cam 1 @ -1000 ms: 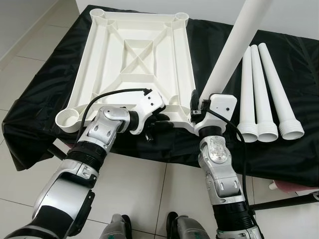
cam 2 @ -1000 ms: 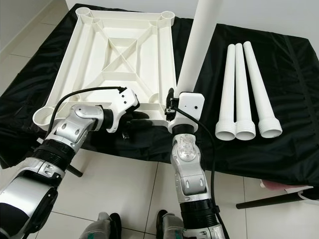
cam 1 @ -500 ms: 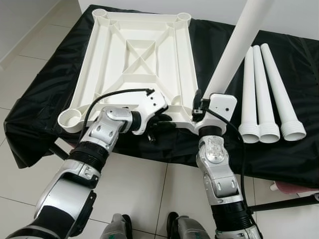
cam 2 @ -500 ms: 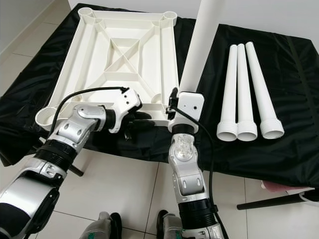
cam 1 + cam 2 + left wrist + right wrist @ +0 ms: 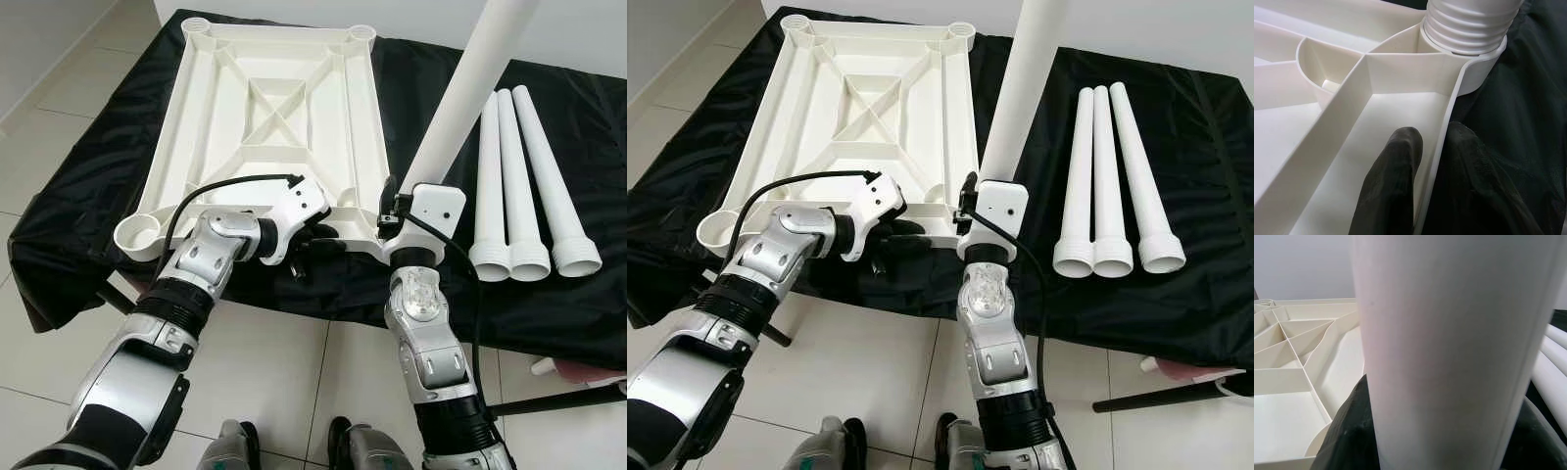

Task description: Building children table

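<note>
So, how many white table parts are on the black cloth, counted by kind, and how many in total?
Tabletop, upside down: 1
Leg standing in the near right corner socket, held by the right hand: 1
Loose legs lying side by side on the black cloth: 3
Total: 5 white parts

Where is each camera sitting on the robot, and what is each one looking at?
Eye views: on the head, looking down at the white tabletop, both silver arms, three spare legs.
Left wrist view: along the left gripper, fingers astride the tabletop's rim.
Right wrist view: along the right gripper, clamping the upright leg.
Shared: that leg's threaded end sits in the tabletop's corner socket.
</note>
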Tool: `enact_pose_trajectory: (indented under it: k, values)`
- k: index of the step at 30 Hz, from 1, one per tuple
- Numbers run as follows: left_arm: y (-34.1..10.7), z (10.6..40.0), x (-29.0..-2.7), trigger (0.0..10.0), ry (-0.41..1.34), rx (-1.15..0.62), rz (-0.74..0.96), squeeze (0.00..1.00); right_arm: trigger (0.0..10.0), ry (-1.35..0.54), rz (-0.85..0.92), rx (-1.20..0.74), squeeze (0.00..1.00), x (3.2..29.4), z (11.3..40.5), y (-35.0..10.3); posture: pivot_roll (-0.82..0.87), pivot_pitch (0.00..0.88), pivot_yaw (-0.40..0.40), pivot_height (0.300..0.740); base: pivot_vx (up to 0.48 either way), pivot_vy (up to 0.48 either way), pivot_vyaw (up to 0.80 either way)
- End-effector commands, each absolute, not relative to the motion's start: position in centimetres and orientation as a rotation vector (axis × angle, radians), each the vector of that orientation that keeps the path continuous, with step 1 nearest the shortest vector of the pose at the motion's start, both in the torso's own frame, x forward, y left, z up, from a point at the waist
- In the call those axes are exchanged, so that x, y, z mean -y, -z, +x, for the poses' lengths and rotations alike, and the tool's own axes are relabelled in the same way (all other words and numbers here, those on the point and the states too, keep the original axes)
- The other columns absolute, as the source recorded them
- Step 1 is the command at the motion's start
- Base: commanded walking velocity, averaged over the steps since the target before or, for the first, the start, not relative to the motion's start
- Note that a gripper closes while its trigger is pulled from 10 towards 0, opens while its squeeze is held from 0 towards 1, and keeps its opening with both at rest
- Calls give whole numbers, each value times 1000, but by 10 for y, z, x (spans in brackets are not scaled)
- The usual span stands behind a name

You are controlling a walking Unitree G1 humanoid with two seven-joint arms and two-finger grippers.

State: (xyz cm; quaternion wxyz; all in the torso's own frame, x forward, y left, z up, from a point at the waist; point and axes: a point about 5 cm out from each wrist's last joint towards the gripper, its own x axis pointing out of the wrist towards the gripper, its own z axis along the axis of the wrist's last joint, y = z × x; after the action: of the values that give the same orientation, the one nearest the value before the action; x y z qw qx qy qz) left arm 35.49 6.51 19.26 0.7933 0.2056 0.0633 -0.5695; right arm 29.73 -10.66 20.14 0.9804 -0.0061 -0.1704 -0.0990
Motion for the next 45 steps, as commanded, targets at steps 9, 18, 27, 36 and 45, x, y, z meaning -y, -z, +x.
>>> enact_pose_trajectory:
  k: [9, 18, 27, 36, 45]
  values:
    - [-195, 355, -74, 10000, 1221, -130, 421, 0, 10000, 324, -8, 250, 0, 124, 290, -178, -43, 200, 4, 740, 0, 0, 0]
    - [-196, 355, -73, 10000, 1217, -128, 418, 0, 10000, 255, -4, 276, 0, 118, 292, -182, -45, 192, 0, 740, 0, 0, 0]
    - [-196, 355, -72, 10000, 1219, -126, 416, 0, 10000, 178, -24, 282, 0, 119, 291, -181, -50, 187, -1, 740, 0, 0, 0]
    - [-196, 355, -71, 10000, 1222, -124, 415, 0, 10000, 96, 4, 297, 1000, 116, 290, -180, -50, 184, 0, 740, 0, 0, 0]
    - [-196, 355, -71, 10000, 1222, -125, 415, 0, 10000, 79, 5, 317, 1000, 115, 292, -184, -49, 183, 0, 740, 0, 0, 0]
